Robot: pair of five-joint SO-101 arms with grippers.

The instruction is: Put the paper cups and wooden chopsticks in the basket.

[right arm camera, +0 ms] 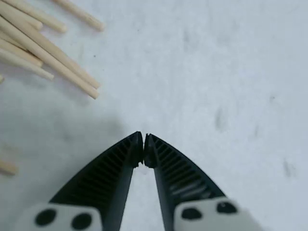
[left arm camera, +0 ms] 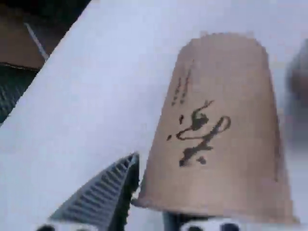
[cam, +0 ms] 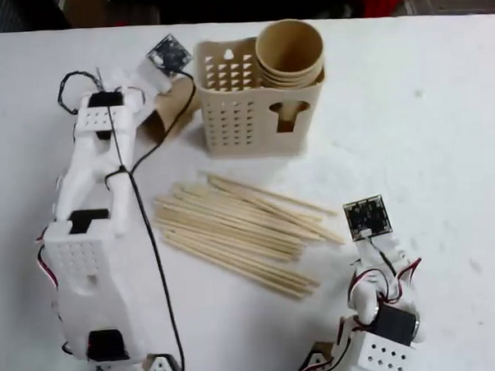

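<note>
A brown paper cup [left arm camera: 221, 125] with a dark scribble on its side has its rim between the fingers of my left gripper [left arm camera: 147, 199], which is shut on its wall. From above, that cup [cam: 169, 113] sits just left of the beige perforated basket [cam: 236, 120]. A stack of paper cups [cam: 289, 50] stands in the basket's right end. Several wooden chopsticks [cam: 237, 227] lie in a loose pile on the table in front of the basket. My right gripper [right arm camera: 143, 144] is shut on nothing, low over bare table just right of the chopstick tips [right arm camera: 57, 62].
The white table [cam: 442, 128] is bare to the right of the basket. The left arm's body [cam: 94, 241] and its black cable [cam: 155, 239] run along the left side of the chopstick pile. The right arm's base [cam: 381, 336] sits at the front edge.
</note>
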